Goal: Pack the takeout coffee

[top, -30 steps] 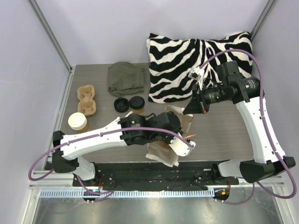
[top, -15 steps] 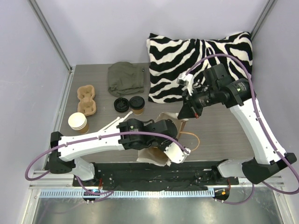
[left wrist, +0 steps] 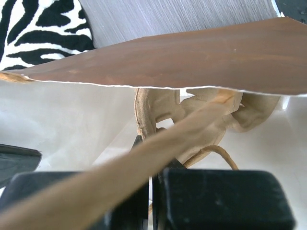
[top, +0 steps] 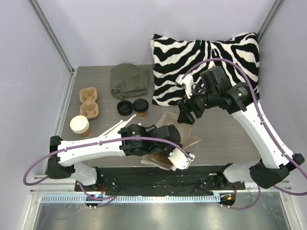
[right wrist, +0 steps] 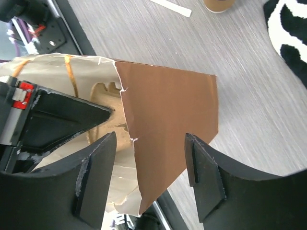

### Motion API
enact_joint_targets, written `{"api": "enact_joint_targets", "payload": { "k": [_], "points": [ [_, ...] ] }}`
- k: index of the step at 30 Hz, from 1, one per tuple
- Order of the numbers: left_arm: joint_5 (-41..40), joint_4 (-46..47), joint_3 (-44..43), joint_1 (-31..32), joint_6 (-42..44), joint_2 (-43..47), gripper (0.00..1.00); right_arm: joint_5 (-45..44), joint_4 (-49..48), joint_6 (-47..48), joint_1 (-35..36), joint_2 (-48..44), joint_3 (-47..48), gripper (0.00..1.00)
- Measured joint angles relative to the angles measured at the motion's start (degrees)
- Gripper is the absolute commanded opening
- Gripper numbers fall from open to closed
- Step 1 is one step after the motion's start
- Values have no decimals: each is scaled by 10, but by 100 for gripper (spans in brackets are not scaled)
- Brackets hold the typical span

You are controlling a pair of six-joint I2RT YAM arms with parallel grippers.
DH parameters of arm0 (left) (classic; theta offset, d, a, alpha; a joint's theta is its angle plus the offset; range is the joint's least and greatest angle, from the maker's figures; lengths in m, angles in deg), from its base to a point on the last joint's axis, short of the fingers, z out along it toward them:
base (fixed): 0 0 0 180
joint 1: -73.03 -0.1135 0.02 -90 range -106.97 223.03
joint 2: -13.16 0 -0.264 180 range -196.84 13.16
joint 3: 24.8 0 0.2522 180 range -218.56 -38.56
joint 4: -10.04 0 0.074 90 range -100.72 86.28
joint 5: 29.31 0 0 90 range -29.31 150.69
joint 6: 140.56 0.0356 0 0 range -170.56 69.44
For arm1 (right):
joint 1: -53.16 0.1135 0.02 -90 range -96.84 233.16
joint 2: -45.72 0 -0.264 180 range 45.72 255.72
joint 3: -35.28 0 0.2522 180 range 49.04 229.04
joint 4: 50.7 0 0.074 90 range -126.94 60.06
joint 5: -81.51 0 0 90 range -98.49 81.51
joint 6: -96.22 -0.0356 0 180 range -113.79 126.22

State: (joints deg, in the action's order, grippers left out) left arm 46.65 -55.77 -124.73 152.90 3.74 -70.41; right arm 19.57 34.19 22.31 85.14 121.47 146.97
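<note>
The takeout coffee (top: 140,107), a small tan cup with a dark top, stands on the table left of the zebra pillow; only its base (right wrist: 219,4) shows in the right wrist view. A brown paper bag (top: 168,120) lies open in the middle near the front edge. My left gripper (top: 181,157) is shut inside the bag, the jaws (left wrist: 152,179) pressed together. My right gripper (top: 185,114) is open, its fingers (right wrist: 206,175) standing either side of the bag's brown upper wall (right wrist: 168,124) without touching it. A pulp carrier (left wrist: 211,112) sits inside the bag.
A black lid (top: 124,107) lies beside the cup. A second pulp carrier (top: 89,101) and a stack of paper cups (top: 79,125) are at the left. An olive cloth (top: 128,80) and a zebra pillow (top: 206,57) lie at the back. A white stir stick (top: 115,126) lies near the bag.
My right gripper has moved left toward the bag's mouth and has gone from shut to open, letting go of the bag's upper wall. My left arm has drawn the bag slightly left.
</note>
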Motion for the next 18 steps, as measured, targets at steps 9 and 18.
{"api": "enact_joint_targets", "payload": {
  "k": [9, 18],
  "points": [
    [-5, 2, 5, 0, -1, 5, 0, -67, -9, 9, 37, 8, -1, 1],
    [-36, 31, 15, 5, 6, 11, 1, -49, -22, 19, 70, 9, 2, 1]
  ]
}}
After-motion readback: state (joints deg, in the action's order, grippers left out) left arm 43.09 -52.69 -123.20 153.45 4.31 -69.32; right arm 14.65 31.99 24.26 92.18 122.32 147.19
